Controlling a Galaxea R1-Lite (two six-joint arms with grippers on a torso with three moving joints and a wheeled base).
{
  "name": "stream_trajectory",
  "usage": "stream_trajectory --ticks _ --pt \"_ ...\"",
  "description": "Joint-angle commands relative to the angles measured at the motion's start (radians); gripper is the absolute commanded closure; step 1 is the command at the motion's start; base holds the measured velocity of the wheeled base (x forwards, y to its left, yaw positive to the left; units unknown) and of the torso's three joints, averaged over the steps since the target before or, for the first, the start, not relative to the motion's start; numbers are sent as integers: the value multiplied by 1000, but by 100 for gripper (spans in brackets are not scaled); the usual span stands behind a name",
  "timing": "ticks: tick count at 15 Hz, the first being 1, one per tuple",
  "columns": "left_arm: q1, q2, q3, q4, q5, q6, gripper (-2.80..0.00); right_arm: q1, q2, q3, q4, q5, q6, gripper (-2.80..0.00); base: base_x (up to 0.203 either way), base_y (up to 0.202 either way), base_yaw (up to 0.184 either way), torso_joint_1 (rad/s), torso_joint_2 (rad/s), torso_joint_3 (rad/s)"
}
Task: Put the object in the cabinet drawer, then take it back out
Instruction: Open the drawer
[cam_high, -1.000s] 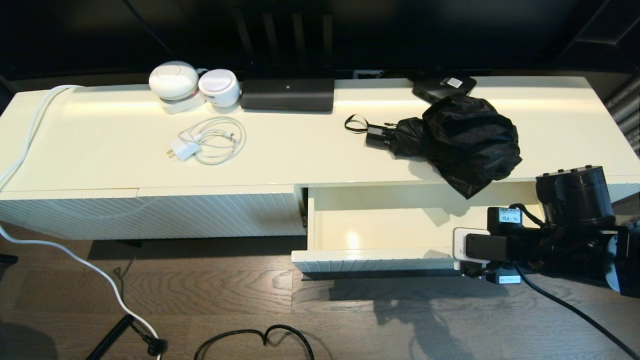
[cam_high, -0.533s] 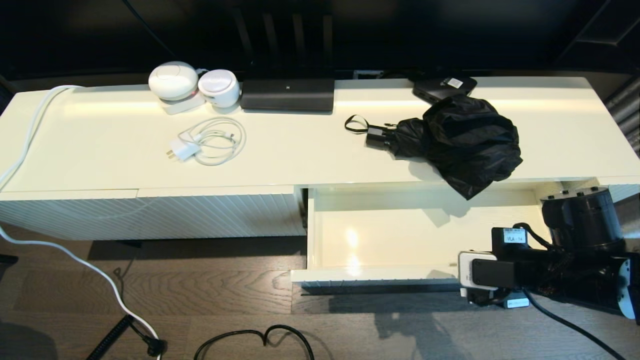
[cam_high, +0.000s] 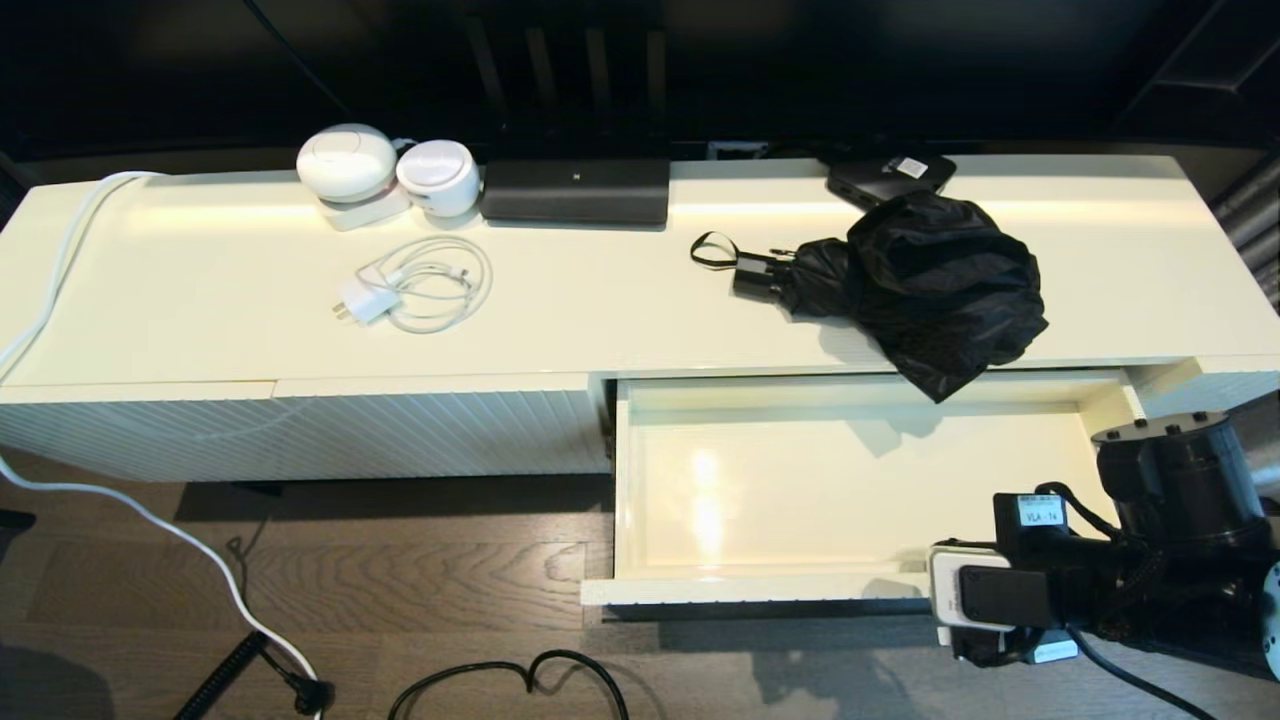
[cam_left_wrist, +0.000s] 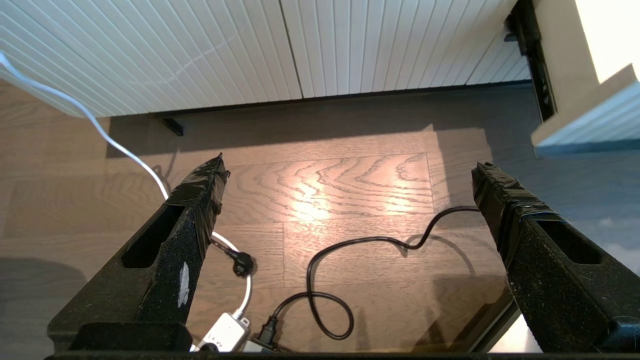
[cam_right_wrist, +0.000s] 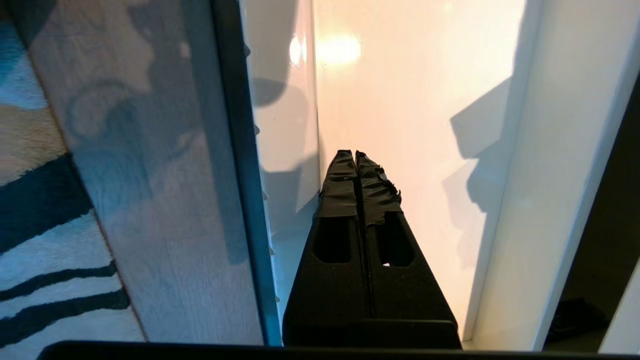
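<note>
Black tape-wrapped fingers (cam_right_wrist: 372, 192) of the right gripper (cam_right_wrist: 356, 157) are pressing flat together with nothing between them, reaching inside the drawer (cam_high: 700, 592) just behind its front wall, near its right end. The drawer is standing pulled far out, its glossy cream floor catching the light, while the umbrella (cam_high: 905, 285) is lying on the cabinet top (cam_high: 560, 320) above, its bunched fabric drooping over the front edge. The left gripper (cam_left_wrist: 350, 167) is hanging spread wide over the wood floor (cam_left_wrist: 320, 195) and a black cable (cam_left_wrist: 350, 245), before the ribbed panel (cam_left_wrist: 250, 50).
</note>
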Motion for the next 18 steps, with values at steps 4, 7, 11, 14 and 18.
stream_trajectory --ticks 4,7,11,14,18 --pt "0 1 0 0 0 1 -280 4 -23 14 -1 -1 -7 0 0 0 0 0 0 0" --pt "0 1 0 1 0 1 -280 3 -33 19 -3 -2 -7 0 0 0 0 0 0 0" --pt "0 1 0 1 0 1 -280 3 -84 -6 -7 -1 -7 0 0 0 0 0 0 0" --pt "0 1 0 1 0 1 -280 -5 -152 -20 -6 -1 -7 0 0 0 0 0 0 0" --pt "0 1 0 0 0 1 -280 -14 -256 -33 -4 1 -7 0 0 0 0 0 0 0"
